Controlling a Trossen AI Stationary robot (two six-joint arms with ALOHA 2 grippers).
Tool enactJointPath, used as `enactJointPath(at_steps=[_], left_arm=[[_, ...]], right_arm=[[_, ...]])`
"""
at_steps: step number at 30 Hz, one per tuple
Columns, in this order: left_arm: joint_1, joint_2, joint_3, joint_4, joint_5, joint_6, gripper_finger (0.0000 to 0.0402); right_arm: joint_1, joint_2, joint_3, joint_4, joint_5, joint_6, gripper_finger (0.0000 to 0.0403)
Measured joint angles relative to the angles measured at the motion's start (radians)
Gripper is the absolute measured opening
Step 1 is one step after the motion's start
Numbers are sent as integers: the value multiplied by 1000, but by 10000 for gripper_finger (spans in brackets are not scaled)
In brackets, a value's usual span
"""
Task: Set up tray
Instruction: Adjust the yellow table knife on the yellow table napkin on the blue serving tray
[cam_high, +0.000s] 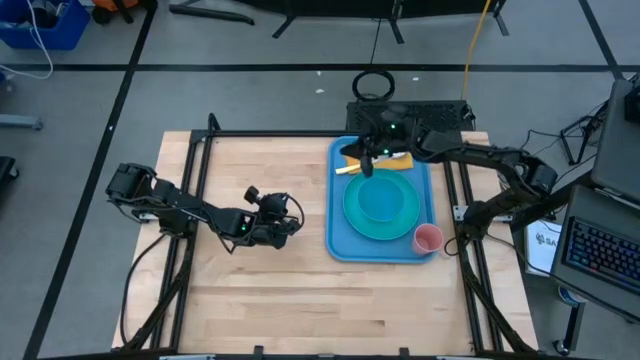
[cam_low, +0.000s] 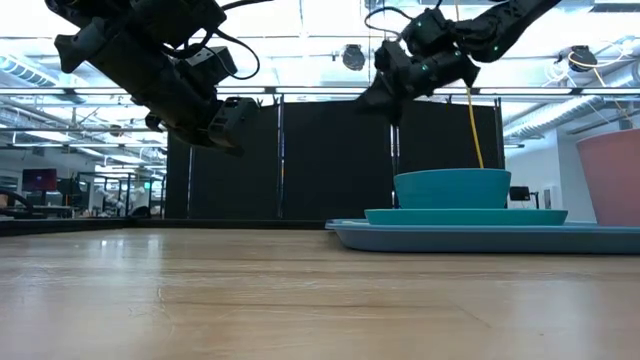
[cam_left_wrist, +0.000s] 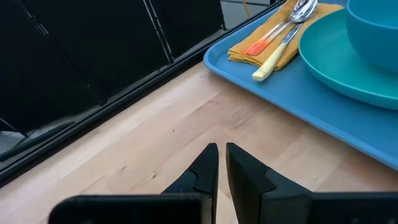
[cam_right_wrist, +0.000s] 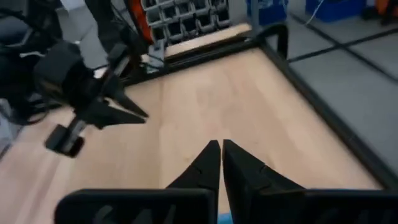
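The blue tray (cam_high: 340, 215) lies flat on the wooden table's right half. On it sit a turquoise plate (cam_high: 381, 222) with a turquoise bowl (cam_low: 452, 188) on it, a pink cup (cam_high: 428, 238) at the near right corner, and a yellow-orange napkin (cam_left_wrist: 249, 55) bearing two utensils (cam_left_wrist: 273, 56) at the far end. My right gripper (cam_high: 368, 166) hangs shut above the tray's far end, over the napkin, with nothing between its fingers (cam_right_wrist: 219, 144). My left gripper (cam_high: 292, 232) hovers shut above the bare wood left of the tray, pointing at it (cam_left_wrist: 221, 148).
A black frame rail (cam_high: 270, 134) runs along the table's far edge and down both sides. Bare wood (cam_high: 260, 290) lies left of the tray and toward the near edge. A keyboard (cam_high: 600, 255) and other gear stand off the table on the right.
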Motion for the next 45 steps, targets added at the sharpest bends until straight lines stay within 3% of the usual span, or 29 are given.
enactJointPath(at_steps=[4,9,13,16,21,26,32,38,45], left_arm=[[-1,0,0,1,30,19,37],[26,0,0,6,60,33,37],[56,0,0,29,74,82,37],[115,0,0,68,176,177,37],[222,0,0,227,450,435,37],[343,0,0,280,652,598,37],[494,0,0,369,1142,786,20],[591,0,27,396,1172,776,3],[640,5,70,400,1233,812,21]], right_arm=[[63,-31,-22,-57,39,-34,2],[190,-81,-105,-23,351,-126,1],[264,-130,-168,9,462,-149,1],[298,-153,-234,46,469,-104,1],[337,-196,-363,186,471,-75,1],[357,-228,-479,323,471,-31,1],[361,-235,-552,392,469,-3,1],[361,-234,-570,393,470,-7,1],[361,-234,-574,398,470,-18,0]])
